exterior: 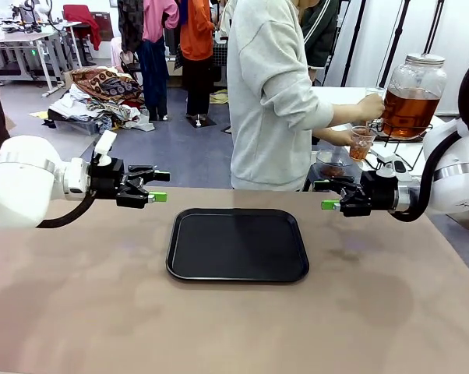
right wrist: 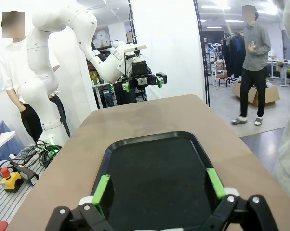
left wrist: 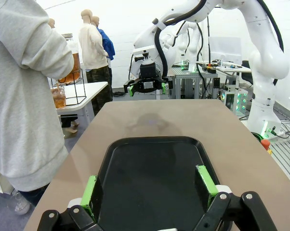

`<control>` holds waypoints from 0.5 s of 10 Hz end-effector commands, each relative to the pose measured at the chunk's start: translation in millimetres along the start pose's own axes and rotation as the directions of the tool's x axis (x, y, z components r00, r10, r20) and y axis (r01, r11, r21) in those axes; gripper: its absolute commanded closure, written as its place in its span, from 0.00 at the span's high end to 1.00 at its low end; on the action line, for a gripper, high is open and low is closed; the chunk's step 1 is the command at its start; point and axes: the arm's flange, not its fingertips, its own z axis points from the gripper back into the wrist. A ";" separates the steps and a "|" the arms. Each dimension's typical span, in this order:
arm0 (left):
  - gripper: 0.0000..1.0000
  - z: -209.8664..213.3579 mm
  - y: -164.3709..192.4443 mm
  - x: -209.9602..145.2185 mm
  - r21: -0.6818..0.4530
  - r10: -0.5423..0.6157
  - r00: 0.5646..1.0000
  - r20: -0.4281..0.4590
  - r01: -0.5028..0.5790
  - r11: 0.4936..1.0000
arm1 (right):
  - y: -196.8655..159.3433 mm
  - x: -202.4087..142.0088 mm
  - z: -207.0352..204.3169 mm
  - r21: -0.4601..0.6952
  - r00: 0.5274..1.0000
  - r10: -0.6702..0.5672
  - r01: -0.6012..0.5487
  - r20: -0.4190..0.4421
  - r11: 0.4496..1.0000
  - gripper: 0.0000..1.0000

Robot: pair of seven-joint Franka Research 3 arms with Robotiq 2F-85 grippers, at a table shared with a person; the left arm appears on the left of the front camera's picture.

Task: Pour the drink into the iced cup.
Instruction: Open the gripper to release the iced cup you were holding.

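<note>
One smooth brown table (exterior: 79, 312) carries one matte black tray (exterior: 238, 244), rectangular with rounded corners and a raised rim. Two grippers hover above the table at either end of the tray: the left gripper (exterior: 155, 187) and the right gripper (exterior: 329, 195), each with green-padded fingers spread and nothing between them. Beyond the table's far edge, a person in a pale grey sweatshirt holds one clear plastic cup (exterior: 361, 143) under one glass dispenser jar (exterior: 412, 97) holding the amber drink (exterior: 408, 112); amber liquid shows in the cup.
</note>
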 end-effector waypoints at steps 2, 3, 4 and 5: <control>1.00 -3.2 1.6 1.5 0.013 0.008 1.000 0.001 -0.008 1.000 | -0.5 2.1 -0.3 0.000 1.000 0.002 -0.002 -0.001 1.000 1.00; 1.00 -3.2 1.6 1.5 0.013 0.008 1.000 0.001 -0.008 1.000 | -0.5 2.1 -0.3 0.000 1.000 0.002 -0.002 -0.001 1.000 1.00; 1.00 -3.2 1.6 1.5 0.013 0.008 1.000 0.001 -0.008 1.000 | -0.5 2.1 -0.3 0.000 1.000 0.002 -0.002 -0.001 1.000 1.00; 1.00 -3.2 1.6 1.5 0.013 0.008 1.000 0.001 -0.008 1.000 | -0.5 2.1 -0.3 0.000 1.000 0.002 -0.002 -0.001 1.000 1.00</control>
